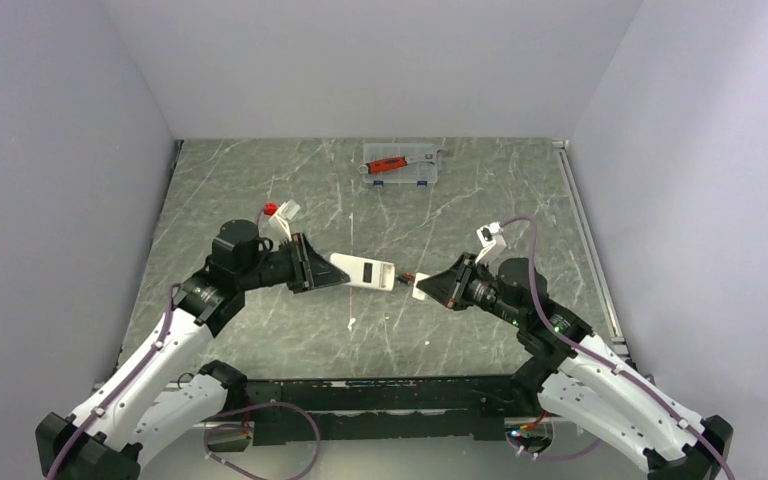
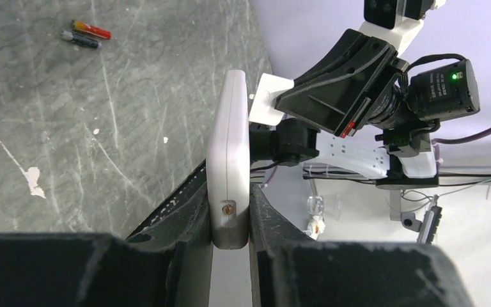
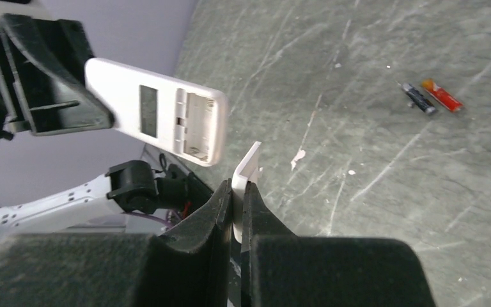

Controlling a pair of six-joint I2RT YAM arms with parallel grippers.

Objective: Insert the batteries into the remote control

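My left gripper (image 1: 325, 268) is shut on one end of the white remote control (image 1: 362, 271) and holds it above the table, its free end pointing right. In the left wrist view the remote (image 2: 229, 153) stands edge-on between the jaws (image 2: 230, 214). The right wrist view shows the remote (image 3: 156, 109) with its battery compartment (image 3: 198, 128) open and empty. My right gripper (image 1: 442, 285) is shut on a small white plastic cover (image 3: 246, 169), just right of the remote's free end. Two batteries (image 3: 431, 96) lie side by side on the table (image 2: 84, 35), in nobody's grip.
A clear plastic case (image 1: 403, 165) holding a red-handled tool sits at the back centre. A small camera with a red plug is mounted on the left arm's wrist. A white fleck (image 1: 351, 323) lies on the marbled grey table. A metal rail (image 1: 585, 240) runs along the right edge.
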